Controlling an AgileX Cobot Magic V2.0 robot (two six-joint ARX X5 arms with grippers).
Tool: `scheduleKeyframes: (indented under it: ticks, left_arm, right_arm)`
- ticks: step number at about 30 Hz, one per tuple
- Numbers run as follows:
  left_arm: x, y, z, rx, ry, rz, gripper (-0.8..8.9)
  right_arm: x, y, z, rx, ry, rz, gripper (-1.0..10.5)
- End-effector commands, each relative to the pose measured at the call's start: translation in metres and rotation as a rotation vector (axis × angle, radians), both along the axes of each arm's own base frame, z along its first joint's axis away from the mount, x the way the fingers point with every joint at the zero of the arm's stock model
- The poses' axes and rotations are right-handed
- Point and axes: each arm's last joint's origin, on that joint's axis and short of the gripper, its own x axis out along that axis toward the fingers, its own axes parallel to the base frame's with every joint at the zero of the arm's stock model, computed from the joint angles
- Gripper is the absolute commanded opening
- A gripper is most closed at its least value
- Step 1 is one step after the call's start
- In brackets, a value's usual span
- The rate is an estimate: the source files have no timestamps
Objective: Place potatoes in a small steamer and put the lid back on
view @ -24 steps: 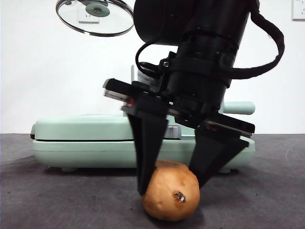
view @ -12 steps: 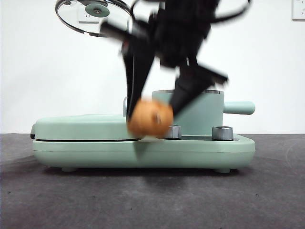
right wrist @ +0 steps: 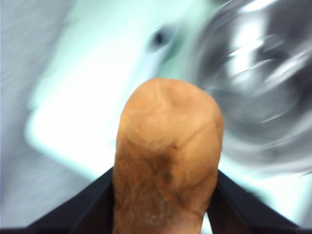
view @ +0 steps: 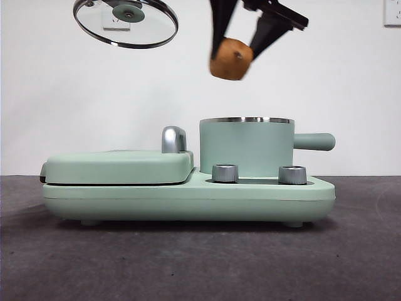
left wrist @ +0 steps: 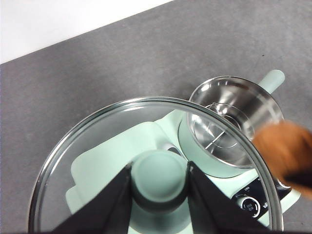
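Observation:
The tan-orange potato (view: 231,58) hangs high in the front view, a little left of and above the small steamer (view: 246,147), with my right gripper (view: 241,37) shut on it. In the right wrist view the potato (right wrist: 167,156) fills the middle between the black jaws, and the steamer's steel inside (right wrist: 258,83) is blurred beyond it. My left gripper (left wrist: 158,178) is shut on the green knob of the glass lid (left wrist: 97,141), held up at the top left of the front view (view: 125,22). The steamer (left wrist: 229,122) stands open below, its green handle (view: 313,142) pointing right.
The steamer sits on a mint-green appliance base (view: 188,197) with two steel dials (view: 225,173). A flat hinged griddle plate (view: 119,166) takes up its left half. Dark grey table (view: 188,263) spreads in front.
My right gripper has lifted the potato from the table in front of the appliance up to above the steamer's rim. The lid has stayed where it was.

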Motion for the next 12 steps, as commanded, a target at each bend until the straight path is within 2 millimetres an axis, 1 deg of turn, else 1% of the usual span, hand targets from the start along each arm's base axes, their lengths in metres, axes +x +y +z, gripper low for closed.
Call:
scheduleKeyframes:
  ticks: [1,3,5,7,10,12]
  left_arm:
    - [-0.003,-0.002,0.013,-0.028,-0.062,-0.028,0.17]
    - [-0.003,-0.002,0.013,-0.028,-0.062,-0.028,0.17]
    - [-0.003,-0.002,0.013,-0.028,-0.061,-0.028,0.17]
    - [-0.003,-0.002,0.013,-0.028,-0.061,-0.028,0.17]
    - [-0.003,-0.002,0.013,-0.028,-0.061,-0.028,0.17]
    - [-0.003,-0.002,0.013,-0.028,-0.061,-0.028,0.17]
  right_arm:
    - [0.028,0.001,-0.007,-0.064,0.004,0.032,1.7]
    - [0.044,-0.001,-0.014,-0.088,0.021,0.020,1.7]
    - [0.065,-0.004,-0.029,-0.112,0.046,0.001,1.7]
    - [0.081,-0.006,-0.048,-0.129,0.079,-0.013,1.7]
    - [0.093,-0.006,-0.071,-0.158,0.132,-0.017,1.7]
    - [0.097,-0.006,-0.079,-0.166,0.144,-0.015,1.7]
